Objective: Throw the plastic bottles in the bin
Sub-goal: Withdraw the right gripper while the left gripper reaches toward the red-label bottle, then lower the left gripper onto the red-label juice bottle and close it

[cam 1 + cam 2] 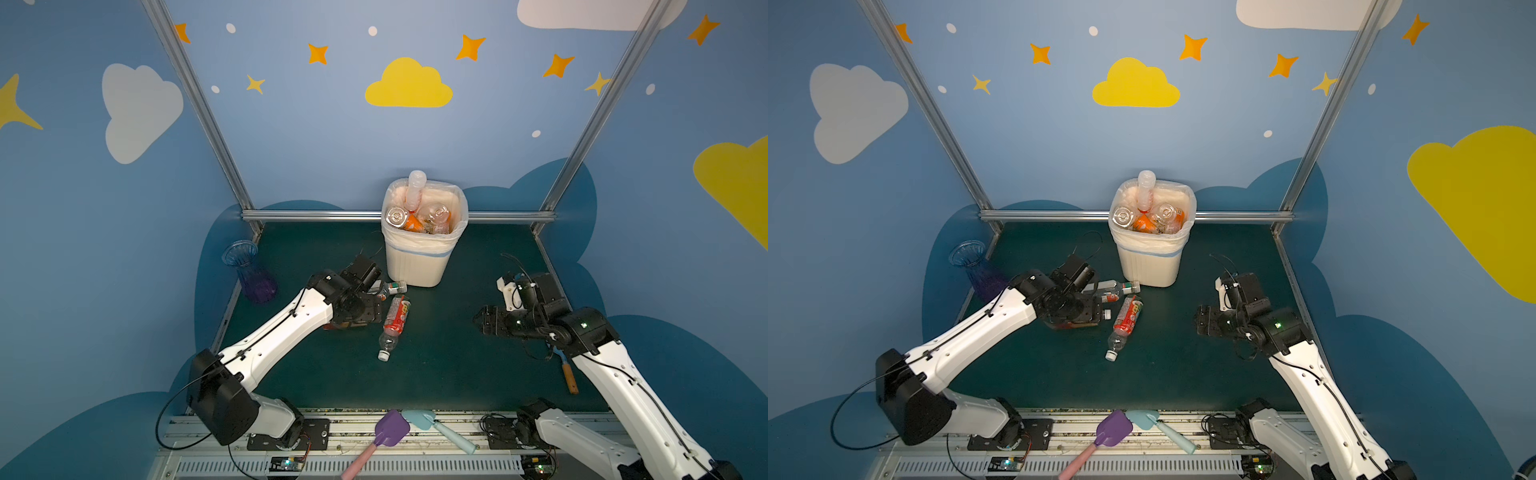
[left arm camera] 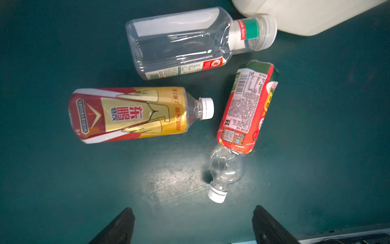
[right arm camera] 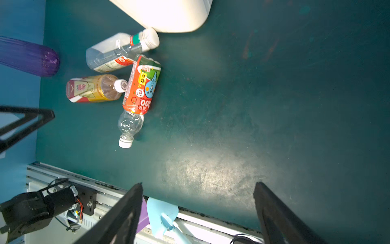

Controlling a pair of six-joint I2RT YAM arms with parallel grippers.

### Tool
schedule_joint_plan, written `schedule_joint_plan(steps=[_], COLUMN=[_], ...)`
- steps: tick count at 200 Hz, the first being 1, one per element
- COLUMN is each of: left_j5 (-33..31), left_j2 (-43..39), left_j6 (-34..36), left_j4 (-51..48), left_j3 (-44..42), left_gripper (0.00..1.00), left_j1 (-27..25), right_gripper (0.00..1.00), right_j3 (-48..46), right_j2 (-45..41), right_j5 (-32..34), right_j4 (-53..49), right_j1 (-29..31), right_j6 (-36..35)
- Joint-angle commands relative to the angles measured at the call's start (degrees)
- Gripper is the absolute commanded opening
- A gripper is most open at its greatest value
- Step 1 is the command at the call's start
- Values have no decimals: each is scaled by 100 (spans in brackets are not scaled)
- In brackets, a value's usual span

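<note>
Beside the bin point(image 1: 415, 266), three plastic bottles point(image 2: 128, 114)

A robot test booth in a lab, not a home: blue walls point(image 1: 311, 137) painted with clouds and stars, bare aluminium posts point(image 1: 200, 104), a green mat point(image 1: 436, 374), and a left arm point(image 1: 282, 332) and right arm point(image 1: 615, 374) bolted to a metal rail point(image 1: 349, 426).

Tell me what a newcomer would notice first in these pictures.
The off-white bin at the back of the green mat stands out, crammed full, one white bottle poking above its rim. Three more lie beside its base: a clear bottle, a gold-and-red bottle and a red-labelled bottle, with the open left tool above them.
</note>
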Motion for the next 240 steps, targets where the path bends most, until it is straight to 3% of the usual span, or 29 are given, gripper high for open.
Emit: schedule_joint_plan(steps=[1, 43, 134, 240], left_j5=[-4, 147, 360, 666], left_j2=[351, 1108, 3033, 3797], left_j6=[231, 409, 901, 1028], left_j4=[172, 403, -13, 26], left_j3=[250, 539, 2022, 2443], left_gripper=[87, 84, 86, 79], left_j1=[-20, -117, -236, -288], right_gripper=[80, 80, 80, 80], right_j3=[-110, -258, -105, -69], right_j2=[-124, -194, -10, -133], right_j5=[-284, -351, -384, -158], right_j4=[-94, -57, 5, -206], right_j1=[6, 94, 186, 177], right_j6=[230, 397, 345, 220])
